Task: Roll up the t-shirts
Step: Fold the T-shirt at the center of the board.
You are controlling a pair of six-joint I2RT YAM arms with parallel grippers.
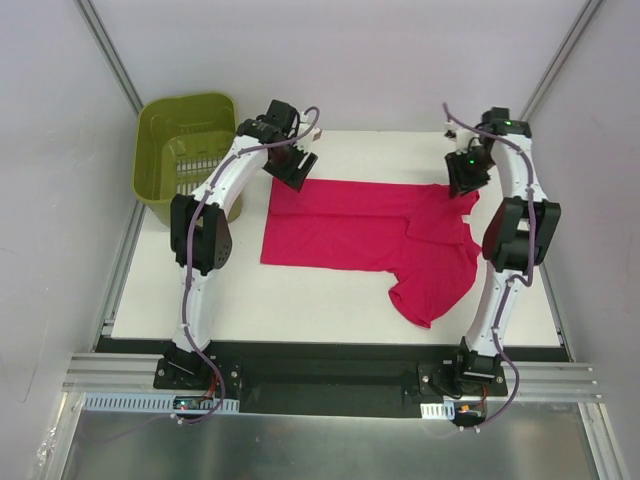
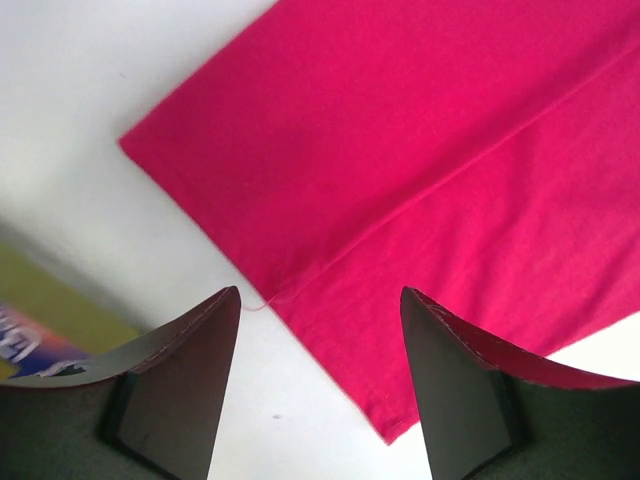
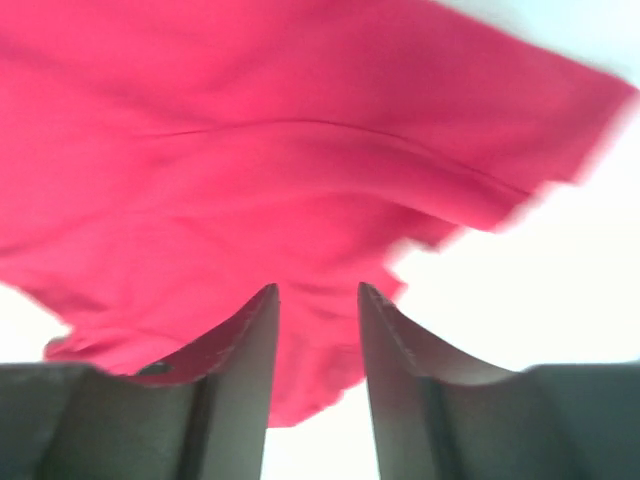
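A plain magenta-red t-shirt [image 1: 360, 230] lies on the white table, its body folded into a long band and one sleeve hanging toward the near right. My left gripper [image 1: 297, 175] hovers over the band's far left corner. In the left wrist view, its open jaws [image 2: 320, 291] straddle the t-shirt's [image 2: 400, 150] hem edge with nothing gripped. My right gripper [image 1: 465, 186] is at the shirt's far right end. In the right wrist view, it [image 3: 317, 287] stands open, with bunched shirt fabric [image 3: 250, 150] lying under and between the fingers.
A green plastic basket [image 1: 185, 150] stands at the back left, close to the left arm. Bare white table [image 1: 300, 300] lies in front of the shirt, ending in a black strip and metal rails. Grey walls close in both sides.
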